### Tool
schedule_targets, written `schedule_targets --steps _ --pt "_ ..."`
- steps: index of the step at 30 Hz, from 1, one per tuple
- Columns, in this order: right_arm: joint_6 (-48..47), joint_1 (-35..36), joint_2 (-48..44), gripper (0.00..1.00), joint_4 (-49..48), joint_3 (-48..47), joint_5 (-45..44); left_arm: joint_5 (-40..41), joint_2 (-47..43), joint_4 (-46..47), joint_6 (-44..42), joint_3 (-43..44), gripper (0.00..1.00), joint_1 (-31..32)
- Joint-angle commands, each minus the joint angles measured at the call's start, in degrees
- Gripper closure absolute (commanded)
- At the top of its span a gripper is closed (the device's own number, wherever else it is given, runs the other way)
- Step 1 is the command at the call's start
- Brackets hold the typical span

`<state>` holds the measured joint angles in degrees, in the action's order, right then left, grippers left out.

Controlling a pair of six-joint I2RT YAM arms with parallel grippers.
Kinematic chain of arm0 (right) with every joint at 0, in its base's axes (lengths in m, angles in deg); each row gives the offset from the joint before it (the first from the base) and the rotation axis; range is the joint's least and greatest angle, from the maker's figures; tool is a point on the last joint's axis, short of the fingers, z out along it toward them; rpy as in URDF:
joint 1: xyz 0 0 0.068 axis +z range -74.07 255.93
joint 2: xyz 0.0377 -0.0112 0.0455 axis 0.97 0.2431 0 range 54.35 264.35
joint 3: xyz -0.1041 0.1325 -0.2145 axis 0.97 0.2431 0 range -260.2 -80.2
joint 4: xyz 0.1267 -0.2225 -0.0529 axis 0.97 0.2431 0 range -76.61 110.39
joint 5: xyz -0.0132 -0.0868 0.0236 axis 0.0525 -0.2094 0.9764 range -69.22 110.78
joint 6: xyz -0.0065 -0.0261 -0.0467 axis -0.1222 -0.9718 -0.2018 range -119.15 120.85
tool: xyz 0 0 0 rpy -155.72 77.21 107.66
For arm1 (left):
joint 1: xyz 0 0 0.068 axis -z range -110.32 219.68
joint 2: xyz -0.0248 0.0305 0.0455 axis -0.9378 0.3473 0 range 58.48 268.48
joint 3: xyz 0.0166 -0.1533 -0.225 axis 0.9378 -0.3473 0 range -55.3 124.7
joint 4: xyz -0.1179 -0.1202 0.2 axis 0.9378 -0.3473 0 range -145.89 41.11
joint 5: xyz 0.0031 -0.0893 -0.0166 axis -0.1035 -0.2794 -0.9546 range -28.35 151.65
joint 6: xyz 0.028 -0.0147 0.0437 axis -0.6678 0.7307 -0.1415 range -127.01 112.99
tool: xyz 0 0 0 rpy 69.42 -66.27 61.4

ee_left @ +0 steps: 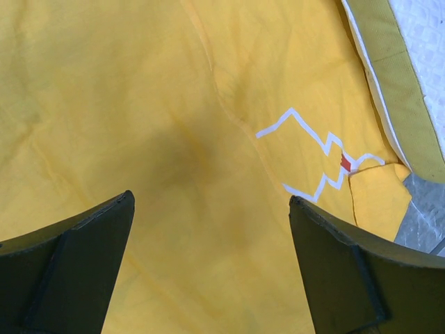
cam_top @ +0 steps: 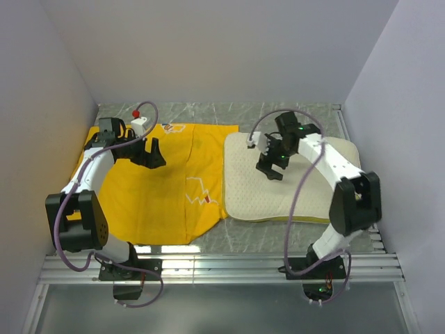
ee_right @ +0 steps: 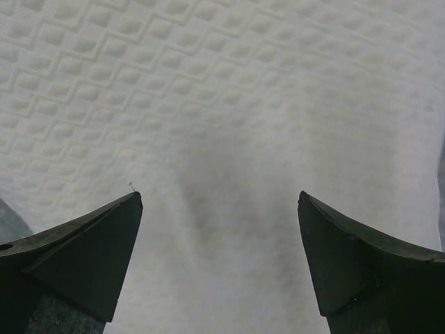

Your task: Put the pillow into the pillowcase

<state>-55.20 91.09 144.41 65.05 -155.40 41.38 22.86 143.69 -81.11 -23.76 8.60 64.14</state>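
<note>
1. At the near edge, a metal rail (cam_top: pixel 222 263) is carrying both arm bases, with the left arm (cam_top: pixel 76 216) rising on the left and the right arm (cam_top: pixel 351 202) rising on the right
2. Just beyond the rail, a strip of the grey marbled table (cam_top: pixel 236 235) is showing in front of the two fabrics
3. The pillowcase (cam_top: pixel 167 198) is lying spread flat on the left half of the table, yellow side with white outline drawing facing up; in the left wrist view a white zigzag line (ee_left: pixel 306 136) with a small red mark is running near its right edge
4. The pillow (cam_top: pixel 257 191) is lying flat on the right half of the table, outside the pillowcase; its yellowish left side is meeting the pillowcase's right edge, and whether it is overlapping the cloth cannot be told
5. The left gripper (cam_top: pixel 154 158) is hanging over the far left part of the pillowcase, its fingers spread wide with only yellow cloth showing between them and a soft shadow falling below
6. The right gripper (cam_top: pixel 272 169) is hanging over the far middle of the pillow, its jaws standing wide with nothing between them; the fingertips are clear of the quilted surface
7. Farthest back, more grey table is showing between the fabrics and the white wall (cam_top: pixel 222 49)
</note>
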Motion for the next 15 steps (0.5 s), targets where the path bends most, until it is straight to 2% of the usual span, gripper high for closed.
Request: schedule_targets --steps 1,6,9,10,12,13,14,15 --pt "-2.49 2.32 7.48 0.0 -1.82 -3.99 -0.3 -2.43 -1.63 -0.03 0.41 1.23 0.01 0.09" --pt "-3.8 4.79 13.38 0.0 -8.59 2.06 -3.01 -1.82 -1.98 -0.03 0.4 0.26 0.01 0.0" --pt "-3.46 5.59 16.9 0.0 -5.54 0.95 -1.71 -0.68 -1.98 0.5 1.02 -0.44 0.01 0.0" --pt "-3.54 5.85 17.6 0.14 -4.47 0.15 -1.96 0.11 -2.06 0.76 2.07 -0.88 0.01 0.0" --pt "-2.31 6.99 18.4 0.33 -4.55 -0.47 -5.39 0.9 -2.15 2.16 3.47 -1.49 0.01 0.09" --pt "-2.74 7.08 18.22 0.6 -3.94 -0.3 -5.13 1.95 -2.33 2.78 5.22 -2.28 0.01 0.7" --pt "-3.09 6.99 17.61 0.74 -3.41 -0.13 -5.22 5.44 -2.24 4.44 6.2 -2.72 0.01 1.32" --pt "-2.75 6.99 17.52 0.9 -2.71 0.31 -5.31 7.91 -2.24 5.15 7.25 -3.42 0.05 2.19"
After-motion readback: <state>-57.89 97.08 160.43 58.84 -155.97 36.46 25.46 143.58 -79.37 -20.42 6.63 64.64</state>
